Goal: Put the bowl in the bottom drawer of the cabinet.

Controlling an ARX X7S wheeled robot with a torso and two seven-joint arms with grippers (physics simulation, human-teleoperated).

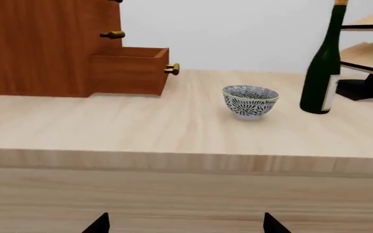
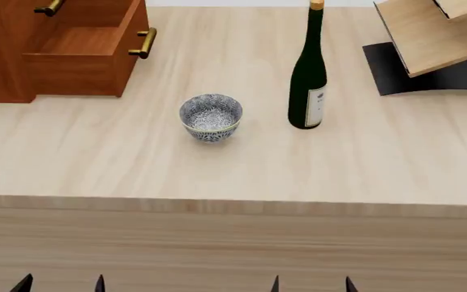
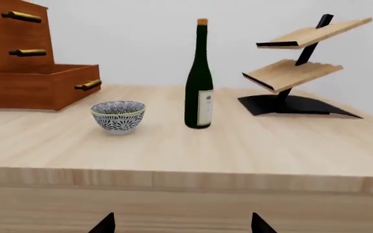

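The blue-patterned bowl (image 2: 211,117) (image 1: 250,101) (image 3: 118,115) stands upright on the light wooden table, a little in front of the cabinet (image 2: 6,48) (image 1: 44,43) (image 3: 11,39). The cabinet's bottom drawer (image 2: 83,58) (image 1: 129,68) (image 3: 44,85) is pulled out and looks empty. Both grippers hang below the table's front edge, well short of the bowl. Only the black fingertips of each show. My left gripper (image 2: 61,284) (image 1: 185,224) is open with nothing between its fingers. My right gripper (image 2: 311,284) (image 3: 182,224) is likewise open and holds nothing.
A dark green wine bottle (image 2: 308,73) (image 1: 322,68) (image 3: 199,77) stands just right of the bowl. A plywood rack on a black base (image 2: 436,48) (image 3: 296,73) sits at the back right. The table's front edge (image 2: 233,207) runs between the grippers and the bowl.
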